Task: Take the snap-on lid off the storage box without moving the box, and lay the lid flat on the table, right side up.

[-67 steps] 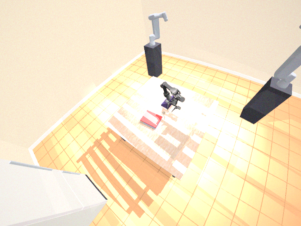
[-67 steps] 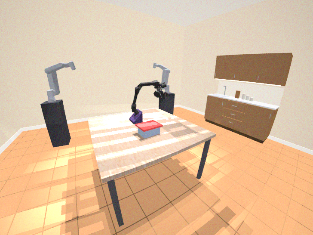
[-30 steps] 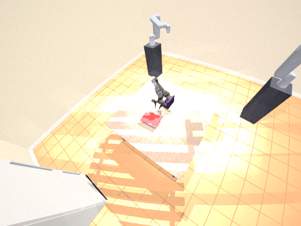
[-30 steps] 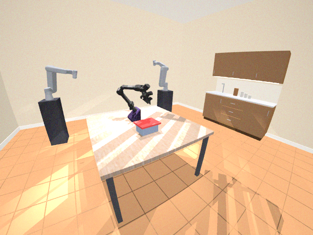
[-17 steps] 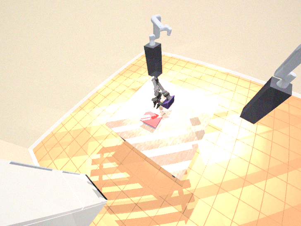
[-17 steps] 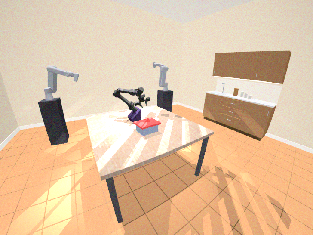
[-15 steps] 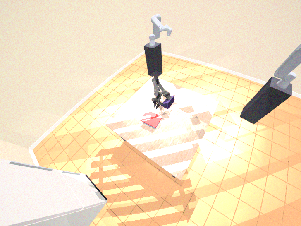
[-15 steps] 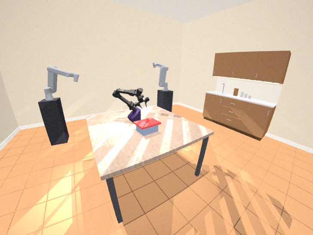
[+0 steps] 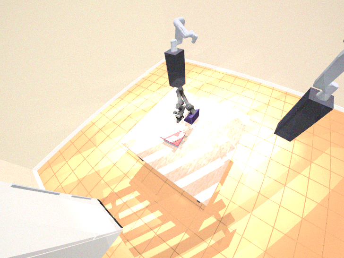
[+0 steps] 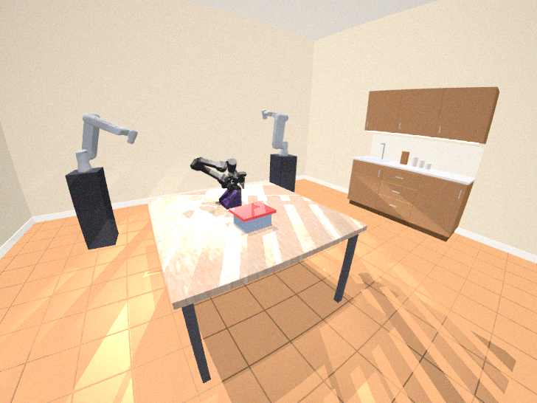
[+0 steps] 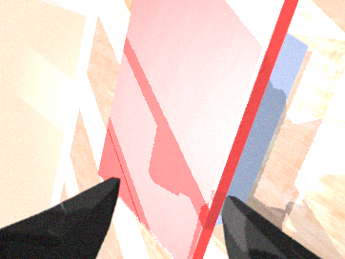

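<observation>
The red lid (image 9: 180, 141) (image 10: 254, 211) (image 11: 173, 164) sits flat on top of the blue-grey storage box (image 10: 254, 223) (image 11: 259, 138), which stands on the table. Glare washes out part of the lid. My gripper (image 9: 177, 119) (image 10: 241, 186) (image 11: 172, 195) is open, with nothing between its fingers. It hangs near the arm's base, on the base side of the box and apart from the lid. In the wrist view the lid runs slantwise beyond both fingertips, with its long red edge near the right fingertip and the box's side wall showing beyond that edge.
The arm's purple base (image 9: 191, 117) (image 10: 229, 199) stands on the table (image 9: 194, 169) (image 10: 203, 273) close to the box. Two grey arms on black pedestals (image 9: 175, 67) (image 9: 302, 115) (image 10: 93, 210) (image 10: 282, 170) stand off the table. A kitchen counter (image 10: 411, 190) is further away.
</observation>
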Robot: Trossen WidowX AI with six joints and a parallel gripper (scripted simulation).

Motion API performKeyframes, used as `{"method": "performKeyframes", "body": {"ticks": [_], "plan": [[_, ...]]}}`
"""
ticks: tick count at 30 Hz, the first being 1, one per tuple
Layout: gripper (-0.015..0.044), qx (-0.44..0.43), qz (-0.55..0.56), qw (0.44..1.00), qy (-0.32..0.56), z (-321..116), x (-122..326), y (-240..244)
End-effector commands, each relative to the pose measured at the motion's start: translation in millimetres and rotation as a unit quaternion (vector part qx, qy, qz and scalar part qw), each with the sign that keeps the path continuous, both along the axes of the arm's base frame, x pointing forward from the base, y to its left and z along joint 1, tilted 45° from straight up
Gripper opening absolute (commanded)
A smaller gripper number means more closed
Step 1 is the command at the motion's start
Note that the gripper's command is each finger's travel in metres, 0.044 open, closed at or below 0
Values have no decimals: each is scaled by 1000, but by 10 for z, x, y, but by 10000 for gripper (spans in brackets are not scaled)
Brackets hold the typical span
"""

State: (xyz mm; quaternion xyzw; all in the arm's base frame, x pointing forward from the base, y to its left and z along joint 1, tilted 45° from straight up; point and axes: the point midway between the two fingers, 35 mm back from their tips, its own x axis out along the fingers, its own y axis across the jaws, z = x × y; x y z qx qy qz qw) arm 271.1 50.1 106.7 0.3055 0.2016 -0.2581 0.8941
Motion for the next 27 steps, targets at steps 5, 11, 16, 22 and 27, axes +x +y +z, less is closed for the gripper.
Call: {"method": "performKeyframes", "body": {"ticks": [5,11,16,22,27], "plan": [[235,32,-18,999,-15,-22,-23,-34],[235,33,-18,999,-14,-92,-8,-92],[235,31,-18,999,-16,-395,5,-403],[235,32,-18,999,-16,-400,18,-405],[235,32,-18,999,-15,-426,77,-418]]}}
